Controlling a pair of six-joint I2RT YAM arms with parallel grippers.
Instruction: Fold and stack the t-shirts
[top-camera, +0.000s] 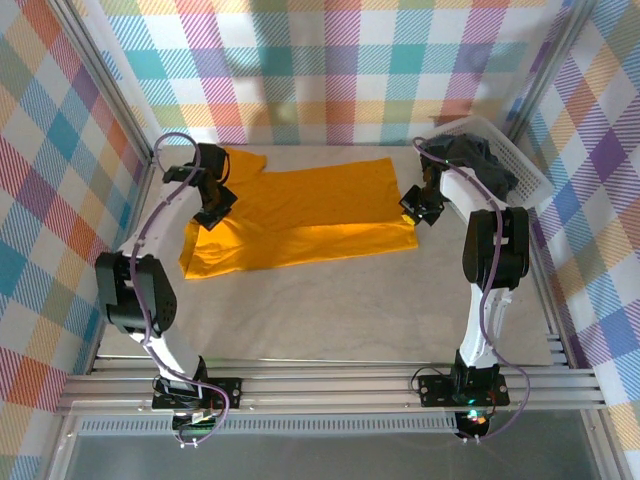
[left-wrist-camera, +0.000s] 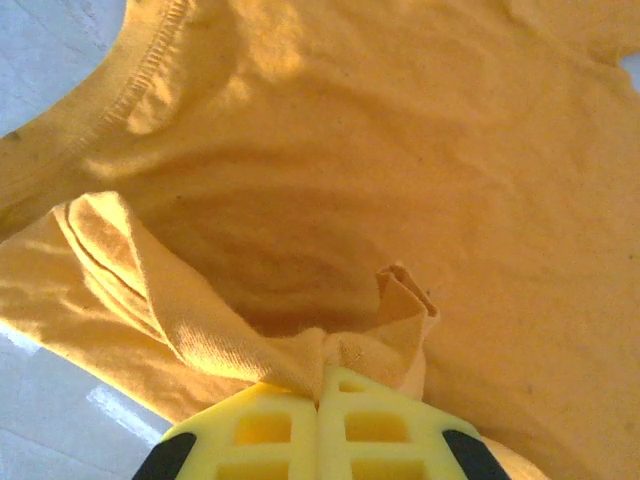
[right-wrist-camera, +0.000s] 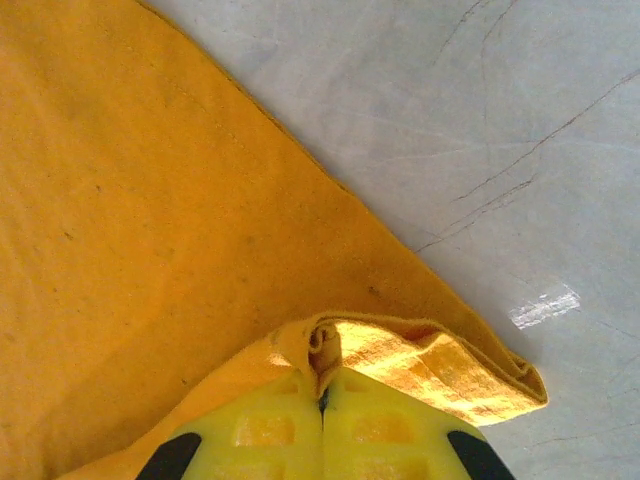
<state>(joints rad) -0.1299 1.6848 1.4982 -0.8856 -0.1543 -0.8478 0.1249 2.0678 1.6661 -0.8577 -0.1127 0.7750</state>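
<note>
Basket (top-camera: 528, 170): held the black t-shirt (top-camera: 478, 158) (bunched up).
Left gripper (left-wrist-camera: 320, 385): clamped on a fold of the mustard-orange t-shirt (left-wrist-camera: 400, 150).
Right gripper (right-wrist-camera: 322, 385): pinched its folded edge.

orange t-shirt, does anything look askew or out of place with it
Nothing looks damaged. The mustard-orange t-shirt lies slanted on the table, with cloth bunched in the shut left gripper and a corner pinched by the shut right gripper. The black t-shirt sits crumpled in the white basket.
</note>
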